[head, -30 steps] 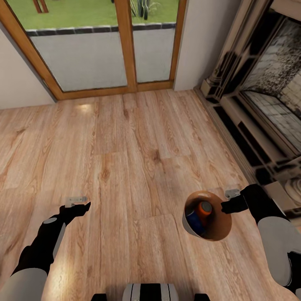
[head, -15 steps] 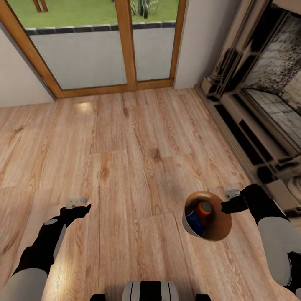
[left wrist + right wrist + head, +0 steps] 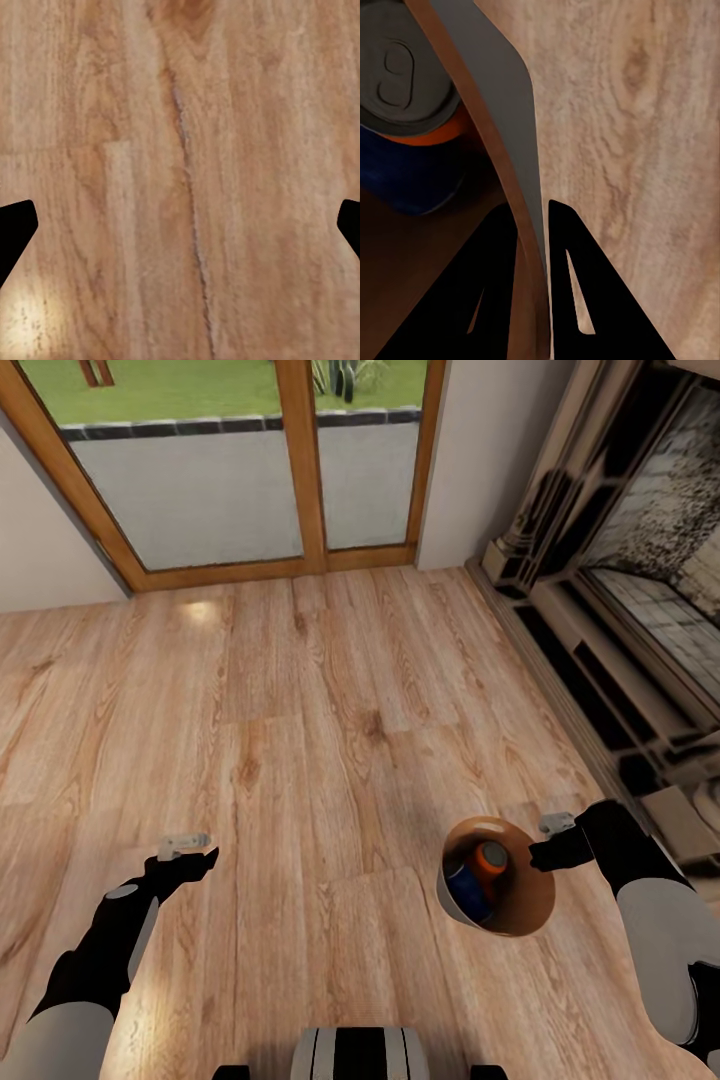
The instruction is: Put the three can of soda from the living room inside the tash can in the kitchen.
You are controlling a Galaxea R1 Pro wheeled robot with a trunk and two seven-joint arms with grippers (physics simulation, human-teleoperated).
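Observation:
The tash can [image 3: 520, 915], pale grey outside and orange-brown inside, hangs low over the wood floor at the lower right of the head view. My right gripper [image 3: 540, 854] is shut on its rim; the right wrist view has the rim wall [image 3: 514, 142] pinched between both fingers [image 3: 499, 285]. Inside lie an orange can of soda [image 3: 490, 857] and a blue can of soda [image 3: 466, 888]. The wrist view looks onto the orange can's silver top [image 3: 401, 71] with the blue can [image 3: 412, 176] beneath it. My left gripper [image 3: 205, 857] is open, fingers [image 3: 15, 229] spread wide over bare floor.
Wood-framed glass doors [image 3: 300, 470] fill the far wall, with lawn beyond. The brick-and-stone fireplace [image 3: 620, 590] and its stepped hearth run down the right side. Wood floor [image 3: 300, 740] stretches ahead between them.
The floor and doors have slid slightly in the head view, so the camera has shifted. Both arms and the held bin keep the same pose.

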